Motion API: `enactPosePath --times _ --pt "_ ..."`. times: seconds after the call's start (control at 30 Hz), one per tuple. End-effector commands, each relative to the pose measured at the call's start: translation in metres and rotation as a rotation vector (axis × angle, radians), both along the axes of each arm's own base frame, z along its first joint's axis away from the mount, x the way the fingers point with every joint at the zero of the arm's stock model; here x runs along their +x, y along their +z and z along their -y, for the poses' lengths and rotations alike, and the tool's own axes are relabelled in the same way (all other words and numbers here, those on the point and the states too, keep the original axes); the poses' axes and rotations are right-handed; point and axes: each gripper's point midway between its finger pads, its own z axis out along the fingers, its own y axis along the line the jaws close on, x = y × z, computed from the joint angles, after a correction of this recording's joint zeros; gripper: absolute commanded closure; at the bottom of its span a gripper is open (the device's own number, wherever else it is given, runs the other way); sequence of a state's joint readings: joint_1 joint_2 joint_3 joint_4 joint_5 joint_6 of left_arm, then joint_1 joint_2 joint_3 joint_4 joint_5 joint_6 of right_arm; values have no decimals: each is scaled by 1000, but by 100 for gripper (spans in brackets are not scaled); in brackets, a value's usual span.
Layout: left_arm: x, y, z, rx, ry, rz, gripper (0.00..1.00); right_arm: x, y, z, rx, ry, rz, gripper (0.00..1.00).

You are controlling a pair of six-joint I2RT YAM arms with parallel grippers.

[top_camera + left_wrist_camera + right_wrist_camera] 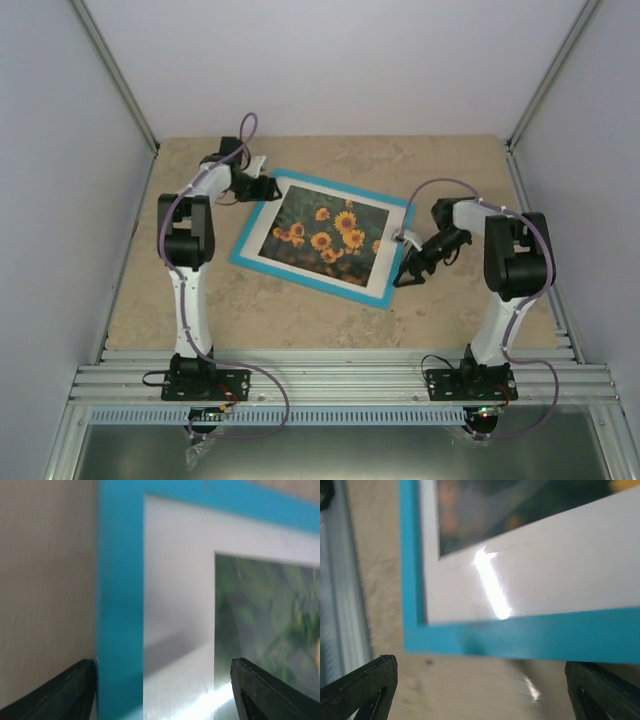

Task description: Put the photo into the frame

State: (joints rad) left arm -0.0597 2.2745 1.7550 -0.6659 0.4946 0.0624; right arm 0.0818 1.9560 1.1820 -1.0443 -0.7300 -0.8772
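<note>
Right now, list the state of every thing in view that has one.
frame: lying flat, turquoise front up.
photo: inside the frame, showing through the mat's opening.
white mat: in the frame, around the photo.
left gripper: open, over the frame's far left corner.
right gripper: open, at the frame's near right corner.

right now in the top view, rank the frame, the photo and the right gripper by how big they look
1. the frame, largest
2. the photo, showing inside it
3. the right gripper, clearly smallest
</note>
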Motion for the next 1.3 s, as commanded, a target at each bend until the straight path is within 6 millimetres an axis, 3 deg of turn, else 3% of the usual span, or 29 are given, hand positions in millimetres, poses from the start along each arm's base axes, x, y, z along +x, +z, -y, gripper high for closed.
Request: enactPosePath --times 0.0,0.07,0.17,0.23,0.33,0.37,0.4,0.43,0.47,0.53,0.63,0.77,0.87,1.0,1.13,1.27 --pt "21 -18 37 31 -75 -19 23 -91 -26 -10 -79 276 -178 8" --pt "42 3 29 74 -55 46 19 -103 -16 -14 -54 320 -191 7" --pt "58 40 -1 89 64 102 11 -101 5 -13 -35 341 -199 7" --pt "53 69 -29 42 179 109 10 -81 17 -12 -35 323 -155 7" --pt "16 92 -65 7 265 94 8 -28 39 -14 -20 248 -20 7" --pt "-3 91 -74 -19 294 57 7 -6 45 -16 -13 214 31 7" --pt "-30 75 -79 -46 311 -18 7 19 50 -19 -8 161 76 7" --pt "-44 79 -83 -72 320 -33 8 46 56 -20 4 101 120 7" --pt "-70 64 -83 -93 322 -98 8 68 62 -23 16 47 151 7" --pt "-101 53 -84 -112 302 -150 9 119 71 -25 4 -49 240 7" --pt "-131 35 -88 -105 312 -220 10 170 70 -27 -23 -135 305 6" --pt "-152 35 -89 -111 335 -231 8 210 55 -29 -42 -171 319 6" --pt "-171 23 -85 -123 318 -304 7 219 35 -34 -24 -184 266 6" --pt "-183 19 -69 -222 313 -341 8 212 12 -43 -12 -162 217 6" --pt "-172 13 -59 -292 290 -364 12 191 -4 -48 11 -135 136 7" --pt "-144 6 -52 -306 243 -358 17 148 -16 -49 43 -102 25 8"
